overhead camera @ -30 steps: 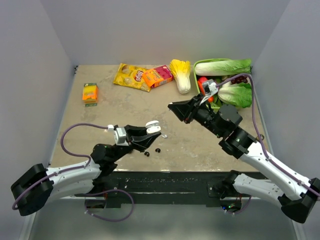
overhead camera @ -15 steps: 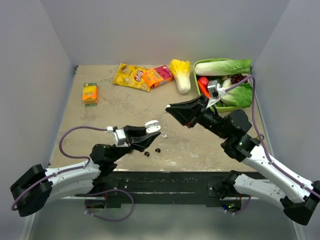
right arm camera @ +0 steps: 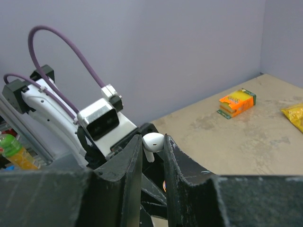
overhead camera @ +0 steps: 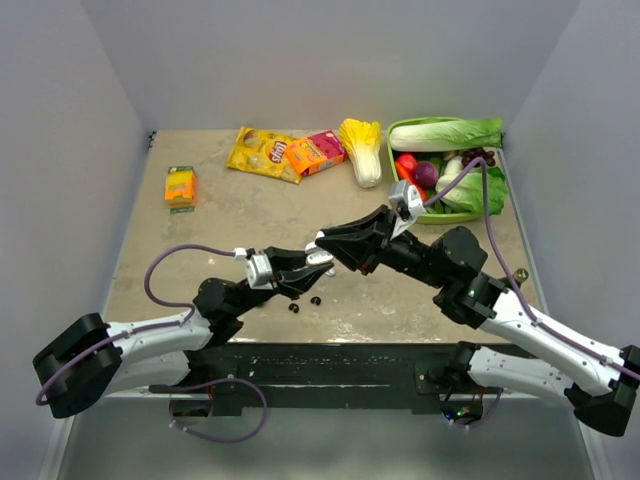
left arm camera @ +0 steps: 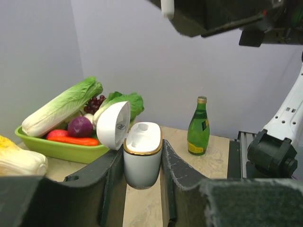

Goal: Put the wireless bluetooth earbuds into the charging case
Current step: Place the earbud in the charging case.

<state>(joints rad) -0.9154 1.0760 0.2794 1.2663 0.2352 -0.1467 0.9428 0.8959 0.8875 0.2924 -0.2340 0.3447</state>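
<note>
My left gripper (left arm camera: 142,163) is shut on the white, gold-rimmed charging case (left arm camera: 142,153), held upright with its lid (left arm camera: 112,125) swung open to the left. Its two sockets look empty. My right gripper (right arm camera: 152,145) is shut on a white earbud (right arm camera: 152,141), stem pointing down. From the top view the right gripper (overhead camera: 326,243) hovers just above and behind the left gripper (overhead camera: 312,262) and the case (overhead camera: 318,257). The white earbud (left arm camera: 167,8) shows high above the case. Two small black things (overhead camera: 294,308) (overhead camera: 316,300) lie on the table below the left gripper.
A green basket (overhead camera: 393,133) of vegetables sits at the back right. A yellow cabbage (overhead camera: 362,150), an orange snack box (overhead camera: 315,152) and a yellow chip bag (overhead camera: 262,153) line the back. A small orange box (overhead camera: 180,186) lies far left. A green bottle (left arm camera: 198,126) stands beyond the case.
My right arm has swung left, bringing the white earbud over the left gripper. The left gripper has shifted slightly right with the case.
</note>
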